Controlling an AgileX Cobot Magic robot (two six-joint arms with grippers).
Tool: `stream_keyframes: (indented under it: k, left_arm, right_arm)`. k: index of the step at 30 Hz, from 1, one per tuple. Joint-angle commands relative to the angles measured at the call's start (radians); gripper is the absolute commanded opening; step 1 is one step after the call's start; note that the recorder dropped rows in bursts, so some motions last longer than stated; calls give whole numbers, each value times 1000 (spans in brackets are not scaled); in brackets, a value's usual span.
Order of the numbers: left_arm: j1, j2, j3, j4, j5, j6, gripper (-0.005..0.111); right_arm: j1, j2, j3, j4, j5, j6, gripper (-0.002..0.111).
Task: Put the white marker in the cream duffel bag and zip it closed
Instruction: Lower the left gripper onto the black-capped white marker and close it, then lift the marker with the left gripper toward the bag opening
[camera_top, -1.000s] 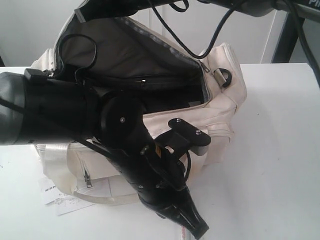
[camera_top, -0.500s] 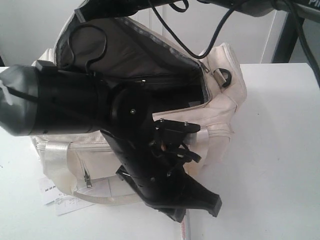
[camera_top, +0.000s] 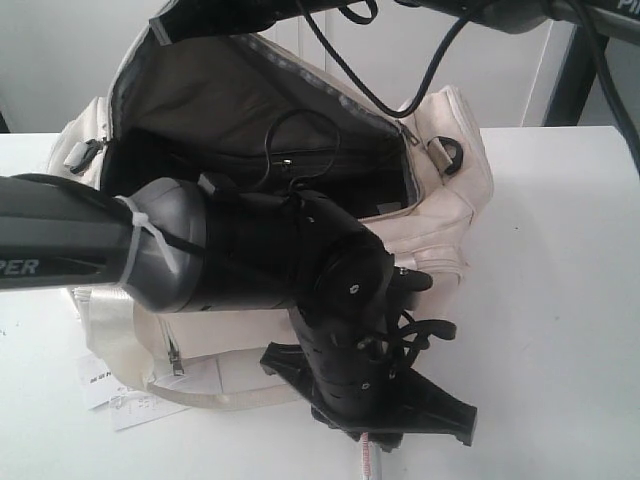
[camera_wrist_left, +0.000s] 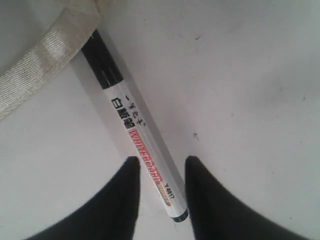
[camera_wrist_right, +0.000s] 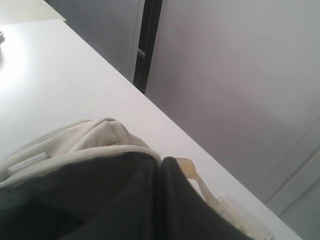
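Observation:
The white marker (camera_wrist_left: 135, 130) lies flat on the white table, its black cap tucked beside the satin strap handle (camera_wrist_left: 40, 65). My left gripper (camera_wrist_left: 160, 167) is open and points down at it, one fingertip on each side of the barrel's rear end, not pressing it. In the exterior view this gripper (camera_top: 372, 440) hangs over the marker (camera_top: 367, 462) at the table's front, before the cream duffel bag (camera_top: 450, 200). The bag gapes open with its dark lining showing. At the top, my right gripper (camera_top: 170, 22) is shut (camera_wrist_right: 161, 165) on the bag's raised flap.
White paper tags (camera_top: 110, 395) lie on the table (camera_top: 560, 300) at the bag's front left. A black ring (camera_top: 447, 155) hangs at the bag's right end. My left arm crosses in front of the bag and hides its front pocket.
My left arm has swung right and lower, the wrist has turned, and its jaws have gone from shut to open astride the marker. The right gripper and the flap have stayed put.

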Motion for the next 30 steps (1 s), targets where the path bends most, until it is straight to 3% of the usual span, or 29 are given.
stream_keyframes:
  k: [1,6,17,24,30]
  left_arm:
    - [-7,5,-6,-7,-25,-33,66]
    - [-7,23,-4,66,-16,-150,65]
    - [-7,85,-4,47,-14,-167,65]
    - [-7,87,-4,47,-36,-167,57]
    - [-7,108,-4,47,-29,-167,57]
  right_arm:
    - [-7,-14,-2,4,-21,7,0]
    - [-7,-14,-2,4,-21,7,0]
    - [-7,-14,-2,4,-21,7,0]
    - [-7,-14,-2,4,-21,7,0]
    - [-7,-14,-2,4,-21,7,0]
